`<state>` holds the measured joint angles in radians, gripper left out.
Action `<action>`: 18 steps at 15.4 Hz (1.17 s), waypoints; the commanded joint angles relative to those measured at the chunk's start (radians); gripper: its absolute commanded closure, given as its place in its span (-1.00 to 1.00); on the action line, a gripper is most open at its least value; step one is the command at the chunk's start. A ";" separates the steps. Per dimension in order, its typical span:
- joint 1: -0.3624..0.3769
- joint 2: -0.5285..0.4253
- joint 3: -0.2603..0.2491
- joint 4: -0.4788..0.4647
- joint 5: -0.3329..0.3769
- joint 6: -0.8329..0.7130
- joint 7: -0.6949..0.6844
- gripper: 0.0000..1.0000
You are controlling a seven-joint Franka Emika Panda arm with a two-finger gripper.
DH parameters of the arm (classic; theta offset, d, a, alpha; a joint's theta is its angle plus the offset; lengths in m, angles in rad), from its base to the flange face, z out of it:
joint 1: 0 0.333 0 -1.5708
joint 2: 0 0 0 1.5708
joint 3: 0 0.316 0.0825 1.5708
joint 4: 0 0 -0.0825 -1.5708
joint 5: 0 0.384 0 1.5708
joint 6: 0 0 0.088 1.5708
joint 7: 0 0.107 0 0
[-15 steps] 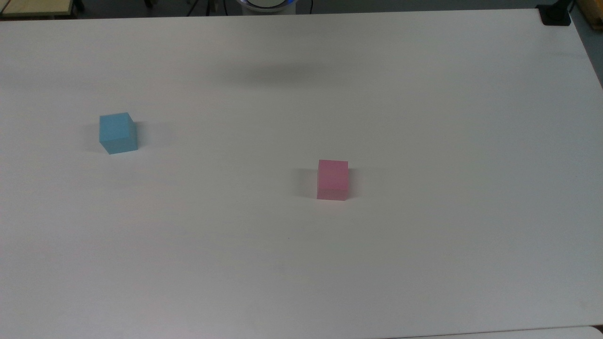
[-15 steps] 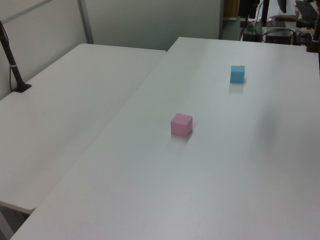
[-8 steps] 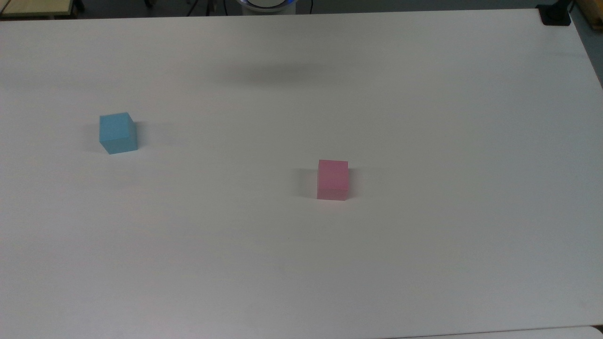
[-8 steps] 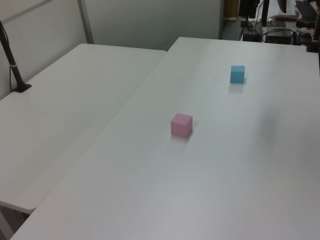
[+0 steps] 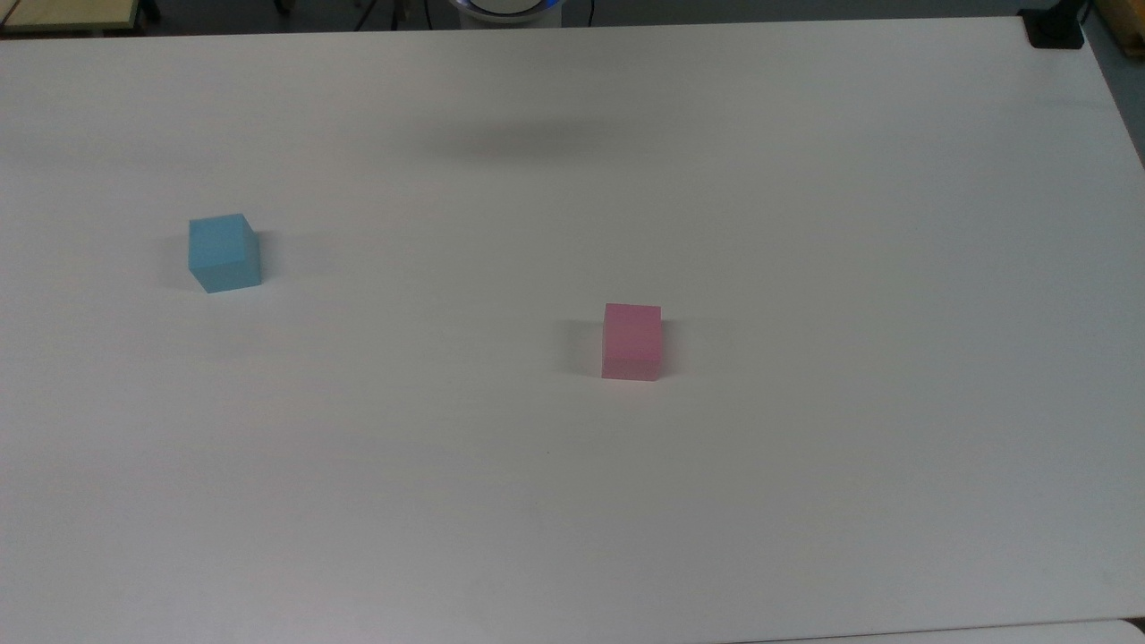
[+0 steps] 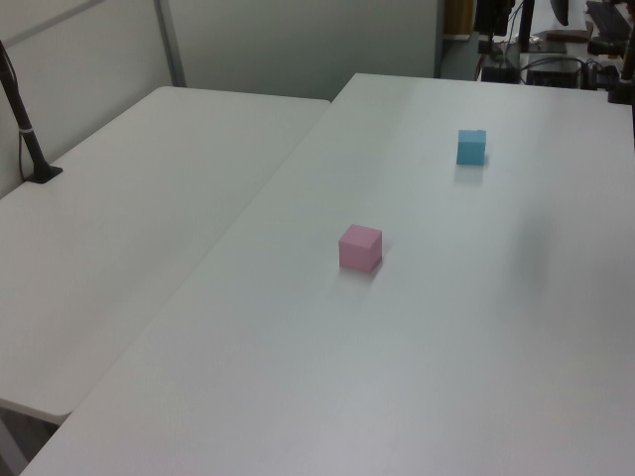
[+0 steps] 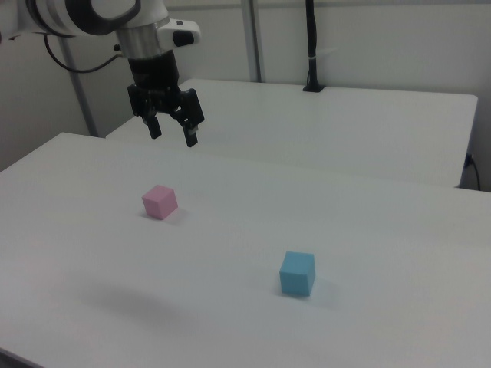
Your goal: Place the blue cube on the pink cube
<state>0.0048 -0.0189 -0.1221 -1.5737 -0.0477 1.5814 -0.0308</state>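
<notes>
Task not started. Blue cube [image 5: 224,252] on worktop [image 5: 805,224], well apart from pink cube [image 5: 631,341], at its 10 o'clock in top view. Gripper [image 7: 173,134] spread wide, empty, high above. Grasp, lift, stacking all outstanding.

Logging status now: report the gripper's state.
Gripper: open, holding nothing, raised above the table.

Both cubes are set on the worktop [image 5: 805,224], well apart. In the top view, the blue cube [image 5: 224,253] is placed far to the left of the pink cube [image 5: 631,342]. In the right view, the gripper [image 7: 173,135] is held above the worktop, in front of the pink cube.
</notes>
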 commanded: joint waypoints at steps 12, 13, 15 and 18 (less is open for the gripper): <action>-0.276 0.013 -0.022 -0.052 0.165 0.117 -0.513 -1.00; -0.301 0.028 -0.022 -0.071 0.186 0.130 -0.540 -1.00; -0.305 0.065 -0.022 -0.092 0.187 0.160 -0.554 -1.00; -0.309 0.138 -0.024 -0.100 0.187 0.258 -0.546 -1.00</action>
<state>-0.3132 0.0637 -0.1445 -1.6550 0.1214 1.7497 -0.5687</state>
